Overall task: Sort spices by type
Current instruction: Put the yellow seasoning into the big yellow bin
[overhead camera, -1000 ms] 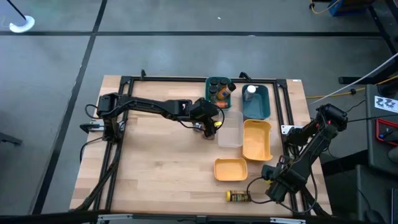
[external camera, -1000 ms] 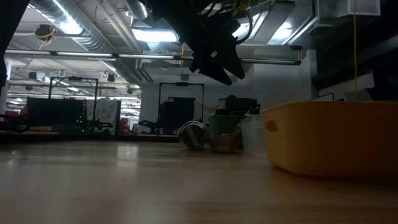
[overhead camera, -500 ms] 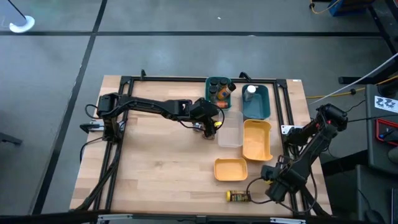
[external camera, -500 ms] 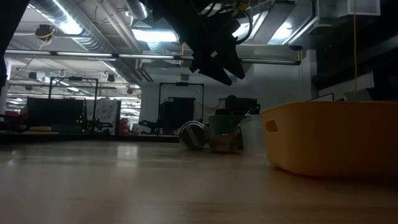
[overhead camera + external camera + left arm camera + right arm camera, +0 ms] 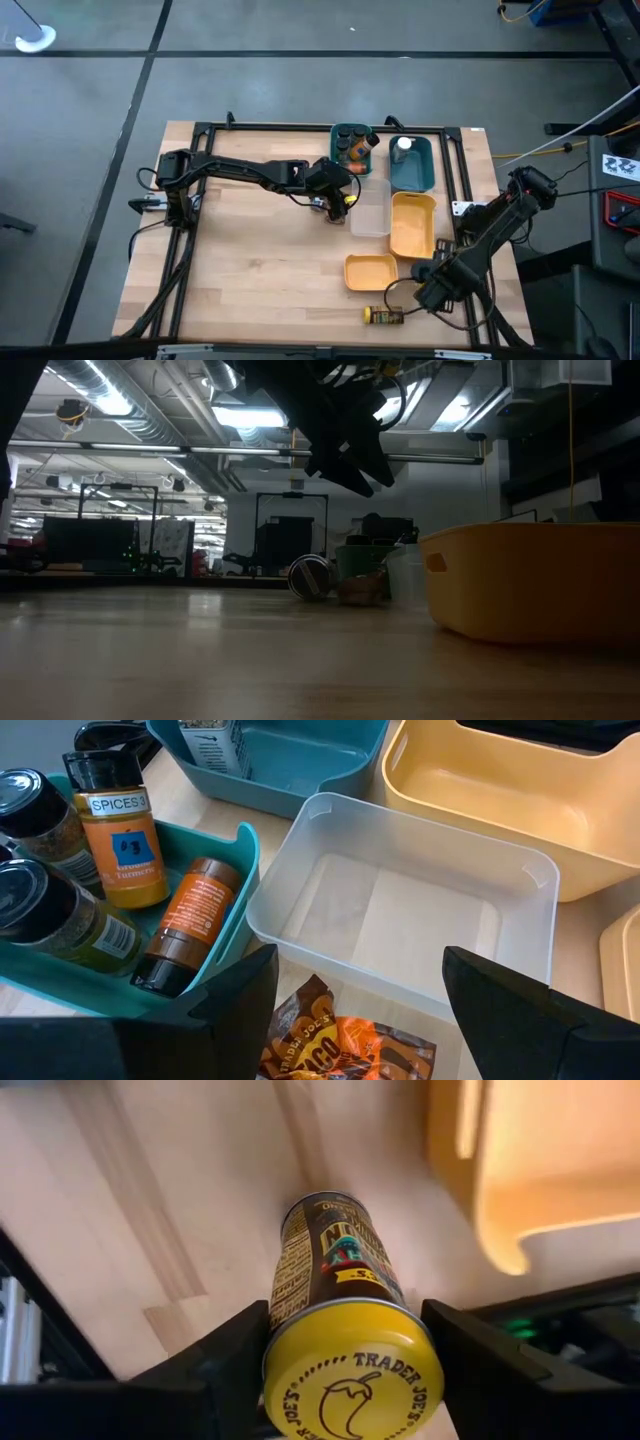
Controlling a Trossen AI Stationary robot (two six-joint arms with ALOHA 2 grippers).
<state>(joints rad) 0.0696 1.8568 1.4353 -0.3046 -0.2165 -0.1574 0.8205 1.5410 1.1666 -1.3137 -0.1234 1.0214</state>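
Observation:
A brown jar with a yellow lid (image 5: 350, 1380) lies on its side near the table's near edge (image 5: 383, 316). My right gripper (image 5: 350, 1345) holds a second yellow-lidded jar by its lid end, above the table. My left gripper (image 5: 360, 985) is open and hangs above an orange-brown packet (image 5: 340, 1048) lying flat at the table's middle (image 5: 345, 200). Several dark-lidded jars and an orange bottle (image 5: 125, 845) stand or lean in a small teal bin (image 5: 352, 147). A white-lidded bottle (image 5: 402, 148) stands in the larger teal bin.
A clear bin (image 5: 400, 910) sits just beyond the packet, with the larger teal bin (image 5: 415, 172) behind it. Two yellow bins (image 5: 413, 225) (image 5: 370, 272) stand right of centre; the smaller one is close to the lying jar. A round dark jar end (image 5: 310, 577) shows beside the packet.
My right arm has moved its gripper slightly up and away from the table's near edge, still close to the lying yellow-lidded jar. The jar has stayed where it was.

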